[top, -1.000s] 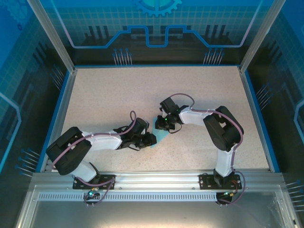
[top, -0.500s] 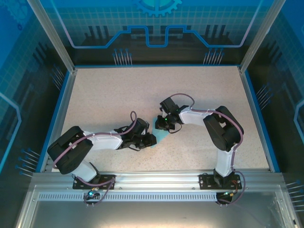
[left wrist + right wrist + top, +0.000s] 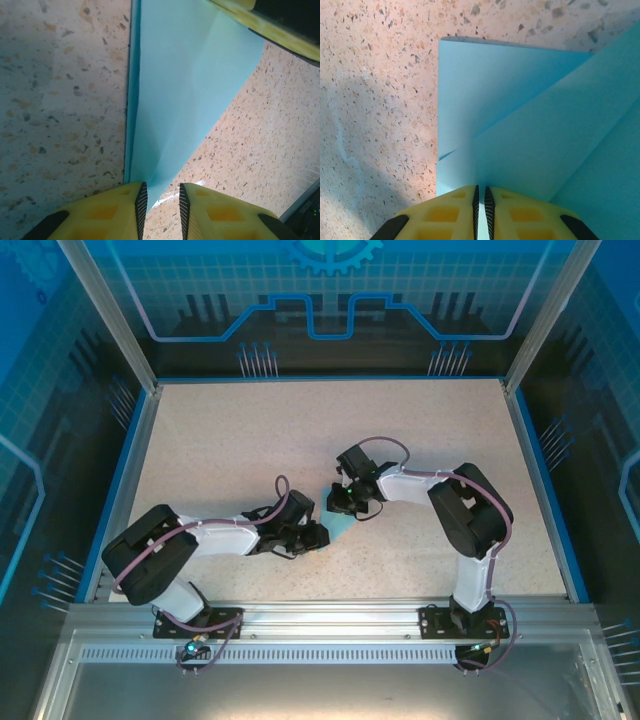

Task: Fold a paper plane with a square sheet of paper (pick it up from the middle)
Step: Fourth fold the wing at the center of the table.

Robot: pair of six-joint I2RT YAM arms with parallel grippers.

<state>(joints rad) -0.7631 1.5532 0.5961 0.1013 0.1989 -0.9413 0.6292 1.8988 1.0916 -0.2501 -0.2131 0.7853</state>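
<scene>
We look down on a pale speckled table (image 3: 230, 440) boxed in by blue printed walls (image 3: 330, 300), with both arms reaching in from the near rail toward the middle. Between their tips lies the paper (image 3: 338, 524), light blue and already partly folded, a little nearer to us than the table's centre.

The left gripper (image 3: 320, 535) comes at it low from the left. In its own camera we see the paper taper down to a narrow point that reaches in between the two yellow fingers (image 3: 115, 212). The jaws stand a little apart, with bare table showing in the gap beside the point, so the paper is not pinched there. One long crease runs up the sheet from that point, and its left edge is straight.

The right gripper (image 3: 345, 505) meets the paper from the far side. In its wrist view its jaws are drawn almost together, not yet clamped, over the folded paper. Beyond them, overlapping flaps lie flat on the table, with a square corner at the upper left.
</scene>
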